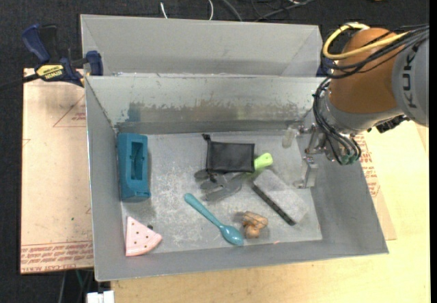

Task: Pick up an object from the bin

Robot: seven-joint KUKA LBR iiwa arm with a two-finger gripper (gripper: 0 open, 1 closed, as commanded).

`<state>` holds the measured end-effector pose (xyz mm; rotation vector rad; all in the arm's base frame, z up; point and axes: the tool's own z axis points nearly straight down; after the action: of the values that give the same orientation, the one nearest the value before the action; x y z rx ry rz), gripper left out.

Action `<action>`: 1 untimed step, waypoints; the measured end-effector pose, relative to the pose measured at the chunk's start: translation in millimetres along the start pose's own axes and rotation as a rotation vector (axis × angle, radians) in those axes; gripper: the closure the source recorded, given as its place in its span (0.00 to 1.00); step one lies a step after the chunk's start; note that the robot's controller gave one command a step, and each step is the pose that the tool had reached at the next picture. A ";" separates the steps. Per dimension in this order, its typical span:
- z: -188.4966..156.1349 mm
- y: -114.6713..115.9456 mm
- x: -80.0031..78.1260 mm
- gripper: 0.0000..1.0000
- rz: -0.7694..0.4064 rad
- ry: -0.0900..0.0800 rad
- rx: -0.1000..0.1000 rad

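Tool [305, 180] near black stick [274, 204], arm [365, 80] (lettered "KU")

Grey bin [205, 98]; on its floor blue block [133, 166], pink wedge [141, 238], teal spoon [214, 218], black pouch [230, 156], dark stick [273, 203]

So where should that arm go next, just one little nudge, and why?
Probably a short shift toward the view's left, then lower. The gripper hangs close to the right wall of the bin, over bare floor. The nearest things, a black stick and a small green piece, lie just to its left.
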<state>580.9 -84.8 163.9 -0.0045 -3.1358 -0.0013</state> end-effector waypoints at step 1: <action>-4.8 0.4 -1.4 0.00 -0.002 -0.007 0.001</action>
<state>582.3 -84.5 168.8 -0.0015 -3.1430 0.0000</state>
